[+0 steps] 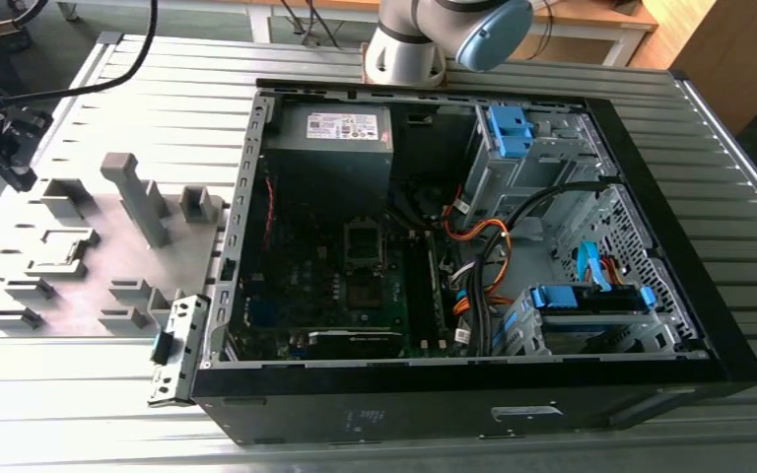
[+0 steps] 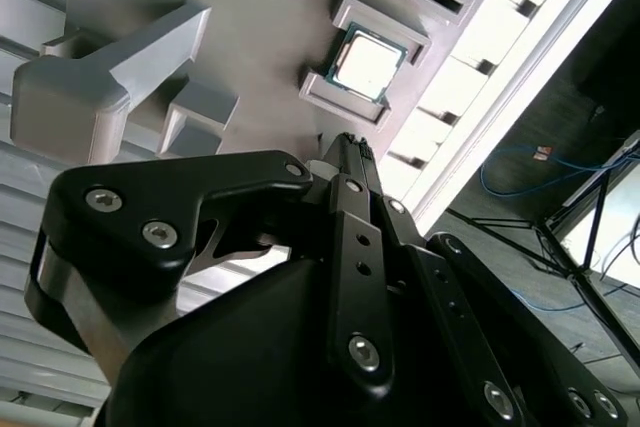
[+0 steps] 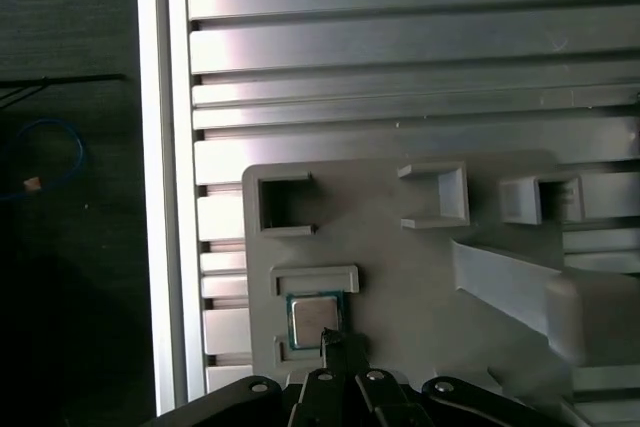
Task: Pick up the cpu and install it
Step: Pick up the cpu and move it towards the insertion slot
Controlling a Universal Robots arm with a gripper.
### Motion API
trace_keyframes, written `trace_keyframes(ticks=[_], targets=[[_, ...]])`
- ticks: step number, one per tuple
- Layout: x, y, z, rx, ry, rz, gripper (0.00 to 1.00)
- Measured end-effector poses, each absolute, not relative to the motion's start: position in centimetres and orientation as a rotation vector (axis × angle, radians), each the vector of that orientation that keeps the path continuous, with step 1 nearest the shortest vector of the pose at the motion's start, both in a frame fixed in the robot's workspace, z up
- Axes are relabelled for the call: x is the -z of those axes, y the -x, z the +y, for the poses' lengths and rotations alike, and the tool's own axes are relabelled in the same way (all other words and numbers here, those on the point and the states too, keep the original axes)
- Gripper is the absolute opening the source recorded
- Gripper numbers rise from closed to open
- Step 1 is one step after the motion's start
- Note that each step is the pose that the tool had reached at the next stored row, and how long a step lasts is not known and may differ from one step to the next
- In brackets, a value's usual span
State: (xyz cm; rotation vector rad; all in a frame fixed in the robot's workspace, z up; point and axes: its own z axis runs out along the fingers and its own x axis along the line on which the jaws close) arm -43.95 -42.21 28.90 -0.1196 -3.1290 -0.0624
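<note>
the small, thin square cpu (image 2: 366, 62) with a dull tan-grey metallic face lies flat inside a raised grey plastic frame (image 3: 315, 274) on the pale grey fixture plate (image 3: 400, 277). the plate rests on the ribbed aluminium surface (image 3: 400, 47). the arm's black fingers (image 3: 331, 340) are pressed together with nothing between them, tips just over one edge of the cpu. in the exterior view the open black computer case (image 1: 484, 414) sits right beside the plate, toward the exterior view's right.
</note>
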Motion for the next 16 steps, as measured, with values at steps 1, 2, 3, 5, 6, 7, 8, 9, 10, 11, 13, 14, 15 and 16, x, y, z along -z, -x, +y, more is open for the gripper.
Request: trace_keyframes(ticks=[1, 2, 3, 5, 6, 7, 8, 9, 10, 11, 13, 14, 15, 16], targets=[[-28.8, 44.0, -42.2, 0.062, 0.120, -3.128, 0.11], [-28.6, 44.0, -42.2, 0.062, 0.120, -3.126, 0.11], [-28.5, 44.0, -42.2, 0.062, 0.120, -3.125, 0.11], [-28.2, 44.1, -42.2, 0.062, 0.120, -3.122, 0.11], [-28.1, 44.1, -42.2, 0.062, 0.119, -3.120, 0.11], [-28.0, 44.1, -42.2, 0.062, 0.119, -3.119, 0.11], [-27.8, 44.1, -42.2, 0.062, 0.119, -3.117, 0.11], [-27.7, 44.1, -42.2, 0.061, 0.118, -3.115, 0.11], [-27.6, 44.1, -42.2, 0.061, 0.117, -3.113, 0.11], [-27.4, 44.2, -42.2, 0.061, 0.116, -3.111, 0.11], [-27.2, 44.2, -42.2, 0.061, 0.114, -3.108, 0.11], [-27.1, 44.2, -42.2, 0.061, 0.113, -3.107, 0.11], [-27.1, 44.2, -42.2, 0.060, 0.112, -3.105, 0.11], [-27.1, 44.2, -42.2, 0.060, 0.112, -3.105, 0.11]])
